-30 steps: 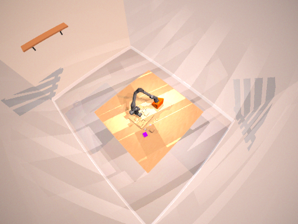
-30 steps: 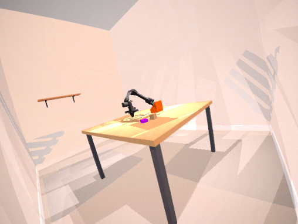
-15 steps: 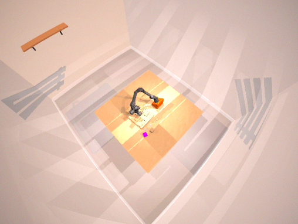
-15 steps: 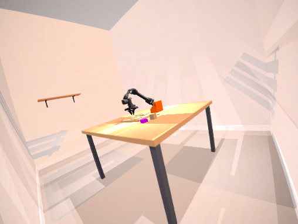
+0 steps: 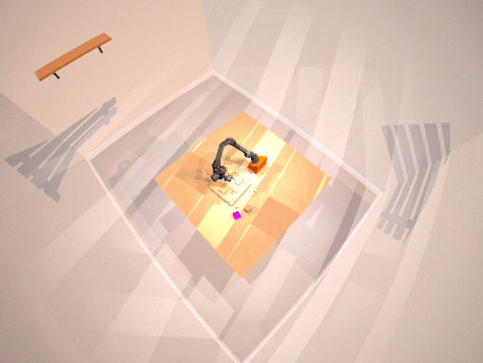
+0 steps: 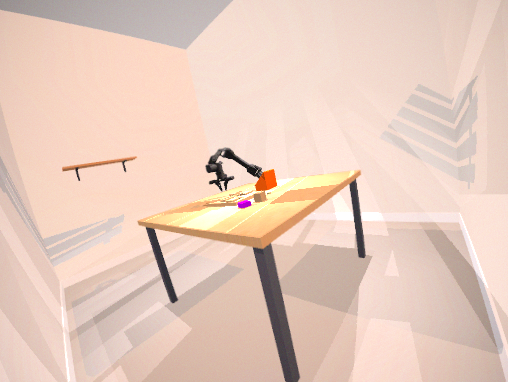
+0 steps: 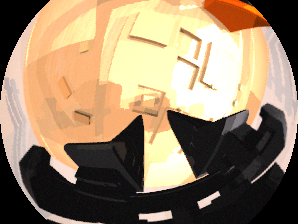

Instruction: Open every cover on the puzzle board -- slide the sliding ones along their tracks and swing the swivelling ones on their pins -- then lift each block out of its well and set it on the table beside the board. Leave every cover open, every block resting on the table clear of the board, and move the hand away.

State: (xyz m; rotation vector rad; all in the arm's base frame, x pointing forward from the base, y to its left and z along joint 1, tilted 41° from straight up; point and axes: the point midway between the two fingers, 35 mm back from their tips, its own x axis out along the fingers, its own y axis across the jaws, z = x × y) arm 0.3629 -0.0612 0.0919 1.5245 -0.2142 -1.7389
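The pale puzzle board (image 5: 240, 195) (image 7: 125, 67) lies on the table; glare washes out its covers, so I cannot tell which are open. Raised angled edges show on it in the wrist view. A square outline (image 7: 149, 114) with a darker patch inside is just beyond the fingertips. My gripper (image 5: 222, 179) (image 6: 222, 188) (image 7: 155, 114) is open, fingers moderately apart with nothing between them, above the board's edge near the arm side. A purple block (image 5: 237, 215) (image 6: 244, 204) and a brown block (image 5: 247, 209) (image 6: 260, 197) rest on the table off the board.
An orange wedge-shaped body (image 5: 258, 164) (image 6: 268, 180) (image 7: 232, 16) stands by the arm's base beside the board. Small pieces, too small to identify, lie beyond the board near the blocks. The wooden table (image 5: 242, 258) (image 6: 200, 222) extends around the board.
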